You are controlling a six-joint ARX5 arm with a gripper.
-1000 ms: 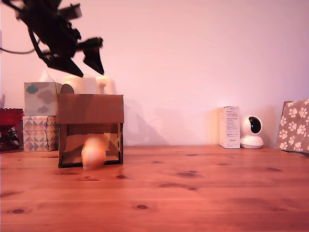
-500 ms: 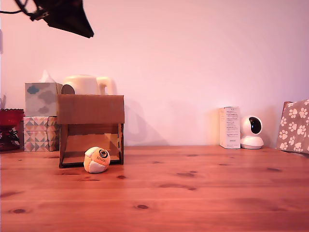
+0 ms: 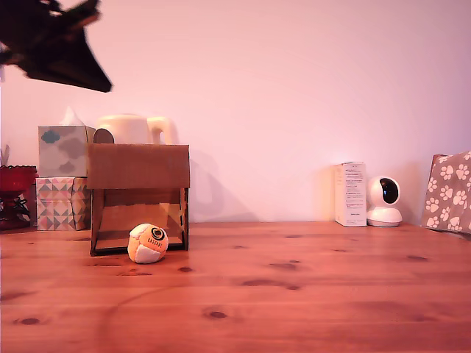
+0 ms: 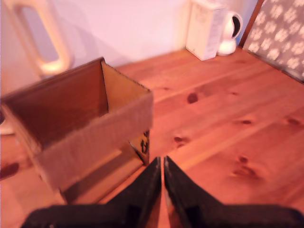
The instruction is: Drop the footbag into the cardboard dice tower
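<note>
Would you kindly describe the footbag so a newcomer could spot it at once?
Find the cardboard dice tower at the exterior view's left of the wooden table. The footbag lies at its lower opening: the only small orange-and-white stitched ball, with a round dark logo.

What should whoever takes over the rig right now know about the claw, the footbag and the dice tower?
Claw: shut, holding nothing, raised above the tower at the exterior view's upper left.
Footbag: on the table, resting at the mouth of the cardboard dice tower's lower opening.
Done: judging by that position, the drop through the tower appears made.
Left: nothing obvious; park the arm, or reset the footbag if another run is wanted.
</note>
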